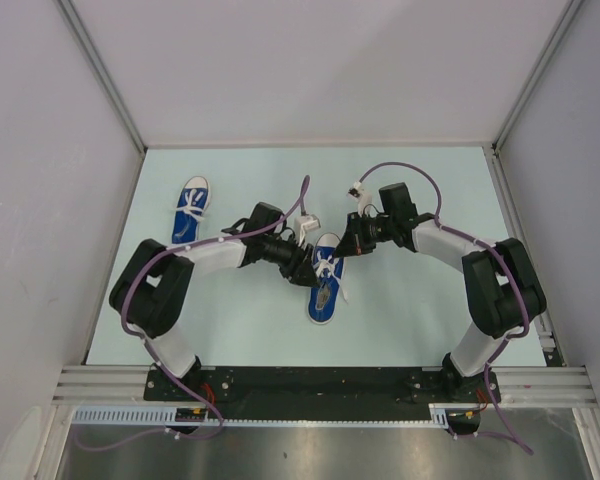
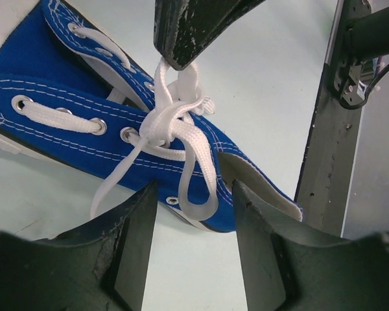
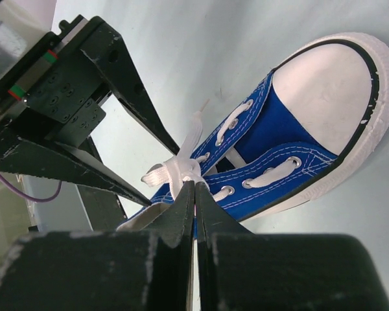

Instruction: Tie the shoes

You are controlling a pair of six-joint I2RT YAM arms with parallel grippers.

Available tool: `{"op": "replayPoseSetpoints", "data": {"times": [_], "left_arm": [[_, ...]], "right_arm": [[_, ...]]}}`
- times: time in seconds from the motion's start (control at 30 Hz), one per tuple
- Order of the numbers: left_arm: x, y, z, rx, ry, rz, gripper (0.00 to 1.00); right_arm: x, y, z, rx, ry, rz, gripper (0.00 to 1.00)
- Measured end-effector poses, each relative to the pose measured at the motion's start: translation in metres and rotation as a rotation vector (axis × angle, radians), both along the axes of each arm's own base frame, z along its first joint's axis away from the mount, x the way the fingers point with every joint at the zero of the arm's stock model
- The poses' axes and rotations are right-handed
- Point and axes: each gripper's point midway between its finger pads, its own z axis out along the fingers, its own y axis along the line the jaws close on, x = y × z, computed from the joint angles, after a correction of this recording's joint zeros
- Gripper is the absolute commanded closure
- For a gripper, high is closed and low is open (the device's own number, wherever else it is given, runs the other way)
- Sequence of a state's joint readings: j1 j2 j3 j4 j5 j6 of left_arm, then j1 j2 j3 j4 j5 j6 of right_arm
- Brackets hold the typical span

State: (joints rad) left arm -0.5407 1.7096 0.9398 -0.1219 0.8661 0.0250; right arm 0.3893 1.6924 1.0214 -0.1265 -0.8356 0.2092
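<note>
The left shoe [image 1: 190, 210] lies alone on the table [image 1: 430, 320], its heel end right beside the left arm, its long axis running near to far with a slight tilt and its toe toward the far edge. The left gripper [image 2: 191, 194] comes in from the left with its fingers spread about halfway, holding nothing — a loop of the lace [image 2: 188, 139] hangs just ahead of the gap. The centre shoe [image 1: 323, 290] lies between the grippers, also lengthwise near to far, toe far and heel toward the bases — and the right gripper [image 3: 196, 188], fingers pressed together, pinches the lace just above the knot [image 2: 161, 123].
</note>
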Motion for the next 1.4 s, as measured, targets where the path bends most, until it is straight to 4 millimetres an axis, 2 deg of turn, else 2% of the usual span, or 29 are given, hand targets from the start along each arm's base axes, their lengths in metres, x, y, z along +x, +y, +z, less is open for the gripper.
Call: {"op": "replayPoseSetpoints", "data": {"times": [0.07, 0.1, 0.23, 0.27, 0.3, 0.6, 1.03, 1.4], "left_arm": [[0.0, 0.0, -0.002, 0.003, 0.008, 0.002, 0.53], [0.0, 0.0, -0.002, 0.004, 0.016, 0.005, 0.61], [0.001, -0.002, -0.002, 0.005, 0.033, 0.015, 0.86], [0.001, -0.002, -0.002, 0.004, 0.039, 0.017, 0.95], [0.001, -0.002, -0.002, 0.004, 0.038, 0.017, 1.0], [-0.006, 0.004, -0.004, 0.024, 0.037, -0.007, 1.0], [-0.024, 0.032, -0.013, 0.08, 0.03, -0.028, 1.0], [-0.022, 0.04, -0.018, 0.101, 0.015, -0.025, 1.0]], "right_arm": [[0.0, 0.0, 0.0, 0.0, -0.001, 0.0, 1.0], [0.0, 0.0, 0.0, 0.0, -0.001, 0.0, 1.0], [0.0, 0.0, 0.0, 0.001, 0.0, 0.0, 1.0], [0.0, 0.0, 0.0, 0.0, 0.001, 0.0, 1.0], [-0.001, -0.001, 0.0, -0.001, 0.001, 0.001, 1.0], [0.0, -0.01, 0.004, -0.009, 0.003, -0.012, 1.0], [-0.003, -0.027, -0.008, -0.043, 0.016, -0.023, 1.0], [0.003, -0.045, -0.016, -0.065, 0.017, -0.06, 1.0]]}}
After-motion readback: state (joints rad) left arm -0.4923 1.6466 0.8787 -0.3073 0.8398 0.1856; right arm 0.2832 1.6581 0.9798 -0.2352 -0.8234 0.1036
